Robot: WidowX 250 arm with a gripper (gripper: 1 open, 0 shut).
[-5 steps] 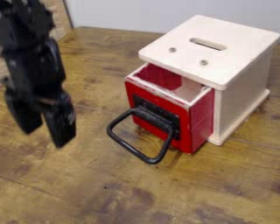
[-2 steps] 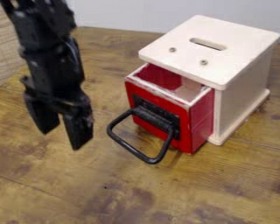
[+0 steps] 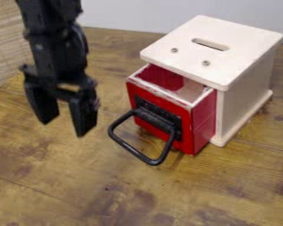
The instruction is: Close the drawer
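The red drawer point(image 3: 170, 110) sticks partly out of the front of the cream wooden cube casing point(image 3: 226, 62). Its front carries a black plate and a large black loop handle point(image 3: 141, 139) that droops onto the table. My black gripper point(image 3: 64, 117) hangs to the left of the handle, fingers pointing down, open and empty. Its right finger point(image 3: 85, 116) is a short gap from the loop, not touching it.
The casing has a slot in its top point(image 3: 209, 43) and stands at the right on the wooden table point(image 3: 61, 190). A wall runs along the back. A pale wooden panel point(image 3: 4, 44) stands at the far left.
My gripper has moved to the right, closer to the drawer handle. The drawer has not moved.
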